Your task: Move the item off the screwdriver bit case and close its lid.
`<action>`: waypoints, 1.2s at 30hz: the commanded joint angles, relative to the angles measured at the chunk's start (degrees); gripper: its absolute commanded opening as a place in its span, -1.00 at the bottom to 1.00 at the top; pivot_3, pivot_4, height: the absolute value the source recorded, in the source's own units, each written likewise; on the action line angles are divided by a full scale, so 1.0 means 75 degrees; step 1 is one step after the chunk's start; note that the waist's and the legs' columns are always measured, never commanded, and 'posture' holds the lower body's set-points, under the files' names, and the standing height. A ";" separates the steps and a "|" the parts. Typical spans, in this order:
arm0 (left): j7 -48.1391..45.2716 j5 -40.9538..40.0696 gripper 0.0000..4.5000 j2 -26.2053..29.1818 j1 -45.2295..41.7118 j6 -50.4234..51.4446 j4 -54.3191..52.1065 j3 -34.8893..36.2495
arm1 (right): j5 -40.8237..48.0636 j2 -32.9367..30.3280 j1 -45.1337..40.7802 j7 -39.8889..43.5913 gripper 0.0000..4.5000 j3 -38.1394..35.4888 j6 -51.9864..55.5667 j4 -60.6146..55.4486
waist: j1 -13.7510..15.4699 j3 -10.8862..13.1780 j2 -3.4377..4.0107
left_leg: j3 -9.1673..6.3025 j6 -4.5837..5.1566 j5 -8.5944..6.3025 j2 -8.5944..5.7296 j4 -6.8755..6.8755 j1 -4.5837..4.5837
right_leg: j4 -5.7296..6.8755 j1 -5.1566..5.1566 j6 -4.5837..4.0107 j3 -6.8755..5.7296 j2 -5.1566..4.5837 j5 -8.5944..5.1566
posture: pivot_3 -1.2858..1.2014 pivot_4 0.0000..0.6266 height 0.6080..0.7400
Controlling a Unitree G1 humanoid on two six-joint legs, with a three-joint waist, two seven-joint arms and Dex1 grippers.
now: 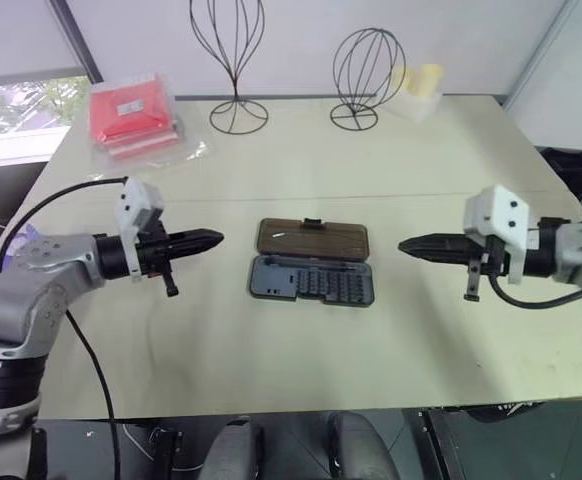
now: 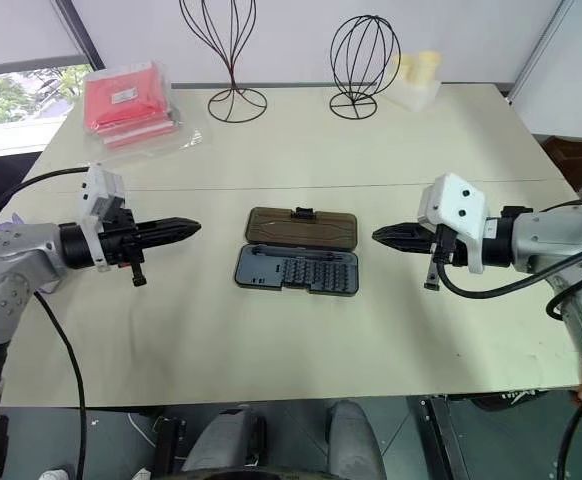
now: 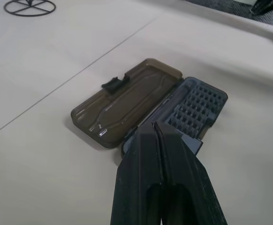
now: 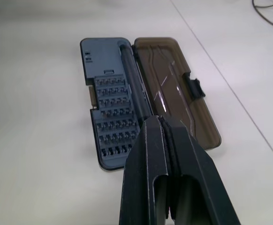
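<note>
Case: I see the case [image 1: 312, 278] lying open in the middle of the table [image 1: 271, 370], long axis running left to right across my view, dark base nearer me.
Lid: the lid [image 1: 312, 238] lies flat on the far side of the base, hinged along the shared long edge, latch tab at its far edge.
Item: I see none resting on the lid's inner face; the pale marks there are only glints.
Left gripper: my left gripper [image 1: 203, 240] has its fingers pressed together, holds nothing, and hovers left of the case, pointing at it.
Right gripper: my right gripper [image 1: 418, 245] is fully closed and empty, hovering right of the case, pointing back at it.
Nearer arm: I judge the two about equal in reach, since the case lies between them.
Next move: I would have to part one gripper's fingers first, then come in at the lid's far edge and swing it shut.
</note>
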 commanded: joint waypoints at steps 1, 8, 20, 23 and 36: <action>-0.0061 0.0012 -1.00 0.0108 -0.0054 -0.0162 -0.0151 0.0170 | 0.0092 -0.0152 -0.0163 0.0009 -0.99 -0.0258 -0.0017 -0.0194 | 0.0001 0.0000 0.0000 | 0.0000 0.0000 0.0000 0.0000 0.0000 0.0000 | 0.0000 0.0000 0.0000 0.0000 0.0000 0.0000 | 0.03 -0.52 1.00; 0.0025 0.0039 -1.00 0.0033 -0.0129 -0.0126 -0.0257 0.0054 | 0.0071 -0.0082 -0.0171 -0.0073 -0.99 -0.0236 -0.0005 -0.0212 | -0.0002 0.0000 0.0000 | 0.0001 0.0000 0.0000 0.0000 0.0000 0.0000 | 0.0000 0.0000 0.0000 0.0000 0.0000 0.0000 | 0.03 -0.52 1.00; 0.0213 0.0144 -1.00 -0.0096 -0.0267 -0.0113 -0.0206 -0.0110 | 0.0006 -0.0004 -0.0172 -0.0203 -0.99 -0.0159 -0.0082 -0.0153 | -0.0003 0.0000 0.0000 | 0.0001 0.0000 0.0000 0.0000 0.0000 0.0000 | 0.0000 0.0000 0.0000 0.0000 0.0000 0.0000 | 0.03 -0.52 1.00; 0.0243 0.0132 -1.00 -0.0112 -0.0276 -0.0092 -0.0203 -0.0112 | 0.0003 0.0011 -0.0150 -0.0226 -0.99 -0.0158 -0.0095 -0.0161 | -0.0002 0.0000 0.0000 | 0.0001 0.0000 0.0000 0.0000 0.0000 0.0000 | 0.0000 0.0000 0.0000 0.0000 0.0000 0.0000 | 0.03 -0.52 1.00; 0.0574 0.0286 -1.00 -0.0411 -0.0257 -0.0181 -0.0187 -0.0228 | -0.0174 0.0810 -0.0467 -0.1532 -0.75 0.0126 0.0538 0.0054 | -0.0004 0.0000 -0.0001 | 0.0002 -0.0001 0.0001 0.0000 0.0002 0.0000 | 0.0001 0.0000 0.0000 0.0001 0.0000 0.0000 | 0.03 -0.52 1.00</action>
